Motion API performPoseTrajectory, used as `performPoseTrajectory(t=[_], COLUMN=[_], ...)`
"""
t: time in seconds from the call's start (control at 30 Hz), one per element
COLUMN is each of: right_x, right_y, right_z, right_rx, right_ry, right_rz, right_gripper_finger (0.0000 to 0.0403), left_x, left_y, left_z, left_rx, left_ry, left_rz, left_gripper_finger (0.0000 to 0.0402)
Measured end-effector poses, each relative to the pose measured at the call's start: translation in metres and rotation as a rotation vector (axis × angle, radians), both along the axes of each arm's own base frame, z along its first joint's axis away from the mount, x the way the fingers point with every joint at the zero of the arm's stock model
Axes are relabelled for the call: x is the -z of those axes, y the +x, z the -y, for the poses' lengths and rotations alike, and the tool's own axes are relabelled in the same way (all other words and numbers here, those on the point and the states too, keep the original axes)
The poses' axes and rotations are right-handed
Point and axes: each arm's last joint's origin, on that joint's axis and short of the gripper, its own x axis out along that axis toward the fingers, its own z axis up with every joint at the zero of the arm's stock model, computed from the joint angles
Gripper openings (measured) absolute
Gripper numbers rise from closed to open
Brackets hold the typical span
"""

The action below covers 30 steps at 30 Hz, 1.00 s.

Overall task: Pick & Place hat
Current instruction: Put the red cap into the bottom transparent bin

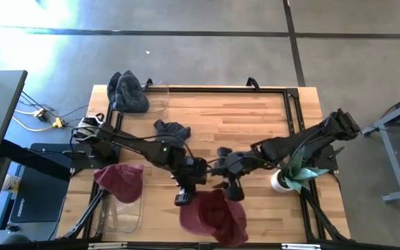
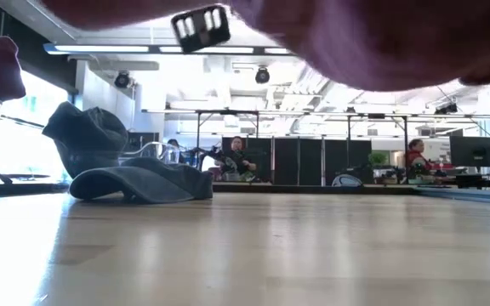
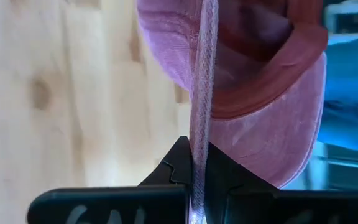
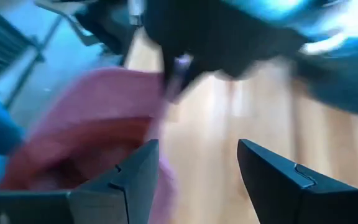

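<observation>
Hat: the maroon hat (image 1: 214, 217) is hanging at the near edge of the table (image 1: 255, 125), near the middle, raised off the wood, as the low view is showing from underneath.
Left gripper: the left gripper (image 3: 197, 180) is pinching the hat's brim edge-on, fingers pressed tight on the thin fabric, so the cap is dangling from that one edge.
Right gripper: the right gripper (image 4: 194, 168) is sitting just beside the hat with its fingers spread apart and nothing between them; likely it is closing to grip the hat too while the left arm is carrying the load.
Why held so: gripping the stiff brim is probably giving a firmer bite than the soft crown would.
Look of the hat: faded pinkish-maroon cloth, darker red lining showing inside the crown, which is sagging open.
Other hats: another maroon hat (image 1: 119, 180) is lying on a clear tray (image 1: 125, 214) at the left, a grey hat (image 1: 128, 92) at the far left corner, and a small dark hat (image 1: 171, 129) further in.
</observation>
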Motion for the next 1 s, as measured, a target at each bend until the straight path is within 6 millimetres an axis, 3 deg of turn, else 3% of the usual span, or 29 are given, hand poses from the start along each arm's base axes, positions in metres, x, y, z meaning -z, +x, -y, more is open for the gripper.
performPoseTrajectory(t=[0.23,0.43,0.57,0.73,0.87,1.0], right_x=[0.009,0.011,0.010,0.010,0.011,0.017], right_y=[0.014,0.014,0.014,0.014,0.011,0.001], right_z=[-0.013,-0.019,-0.021,-0.021,-0.026,-0.032], right_rx=[-0.044,0.139,0.209,0.251,0.346,0.527], right_ry=[0.210,0.188,0.182,0.169,0.176,0.153], right_rz=[-0.026,-0.001,0.029,0.038,0.044,0.013], right_gripper_finger=[0.0207,0.0187,0.0132,0.0022,0.0020,0.0009], left_x=[-0.026,-0.030,-0.031,-0.031,-0.031,-0.028], left_y=[-0.001,-0.001,0.000,0.001,0.002,0.000], left_z=[0.000,-0.002,-0.002,-0.002,-0.005,-0.027], left_rx=[-0.036,-0.081,-0.090,-0.093,-0.106,-0.147], left_ry=[0.132,0.205,0.206,0.191,0.189,0.144], left_rz=[0.051,0.073,0.077,0.086,0.080,-0.027], left_gripper_finger=[0.0005,0.0005,0.0005,0.0005,0.0022,0.0085])
